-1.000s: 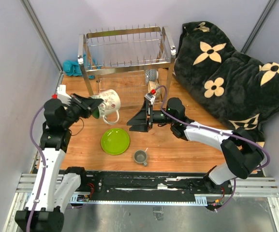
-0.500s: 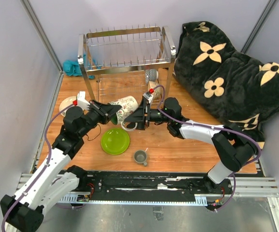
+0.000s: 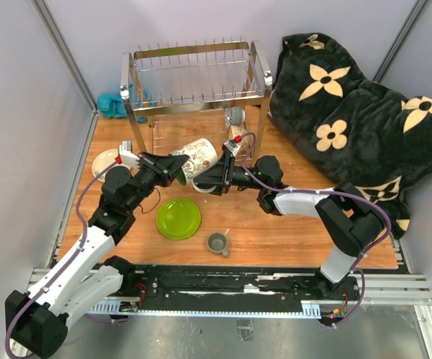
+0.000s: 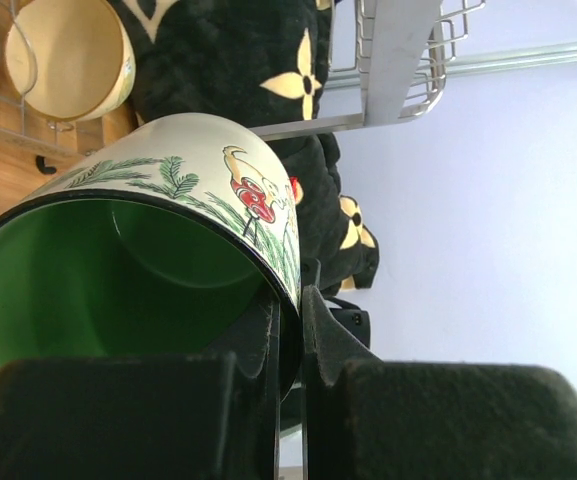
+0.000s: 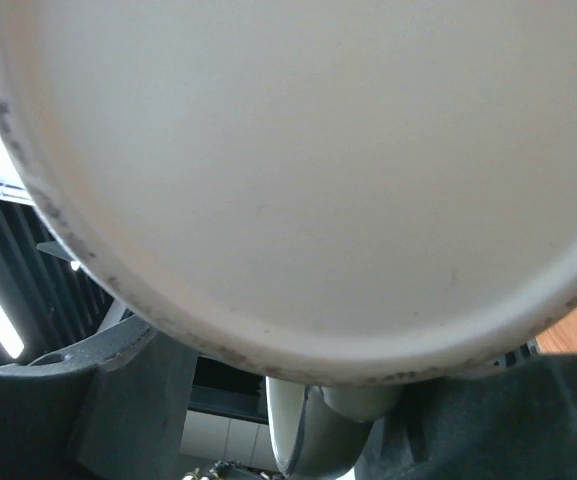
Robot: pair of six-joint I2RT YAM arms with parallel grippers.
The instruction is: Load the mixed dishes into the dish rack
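My left gripper is shut on the rim of the white mug with green inside, holding it tilted in the air in front of the dish rack. In the left wrist view the mug is pinched at its rim by my left gripper. My right gripper is open with its fingers either side of the mug's handle. The right wrist view is filled by the mug's pale underside, with the handle between my right gripper's fingers. The lime-green plate and small grey mug sit on the table.
A cream plate lies at the left behind my left arm. A blue-patterned bowl and cream-yellow bowl sit under the rack's right end. A black flowered blanket fills the right. A teal cloth lies beside the rack.
My left gripper has carried the mug right. My right gripper has moved left until its open fingers are around the mug's handle.
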